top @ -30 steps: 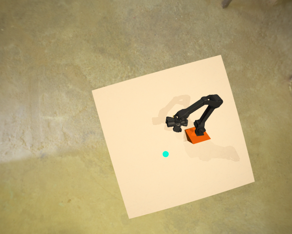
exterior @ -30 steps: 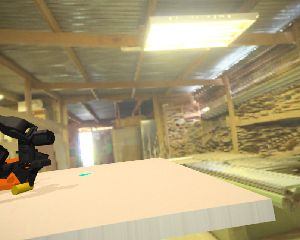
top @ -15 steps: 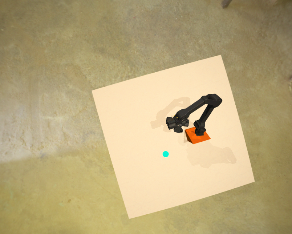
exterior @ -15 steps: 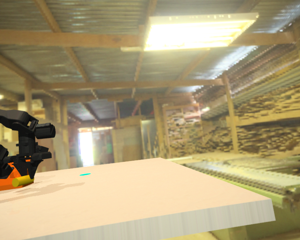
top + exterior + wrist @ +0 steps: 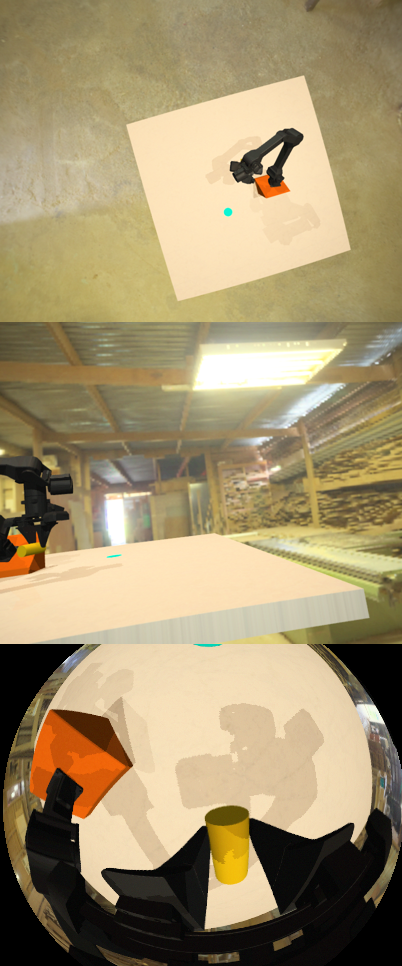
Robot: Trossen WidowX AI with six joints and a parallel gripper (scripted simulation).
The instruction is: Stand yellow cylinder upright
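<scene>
The yellow tall cylinder point(image 5: 30, 549) point(image 5: 229, 851) is held about level, on its side, above the table; only a yellow sliver shows beside the arm in the top view. My gripper point(image 5: 38, 544) point(image 5: 227, 826) is shut on it, with one finger on either side in the wrist view. In the top view the arm hides the fingers. The flat cyan circle point(image 5: 228, 211) point(image 5: 114, 556) lies on the table away from the gripper, with nothing on it; only its edge shows at the top of the wrist view.
An orange angular block point(image 5: 275, 193) point(image 5: 20, 566) point(image 5: 75, 756) stands by the arm's base, close to the gripper and cylinder. The pale square table point(image 5: 187, 251) point(image 5: 201, 583) ends in straight edges. Arm shadows fall across its top.
</scene>
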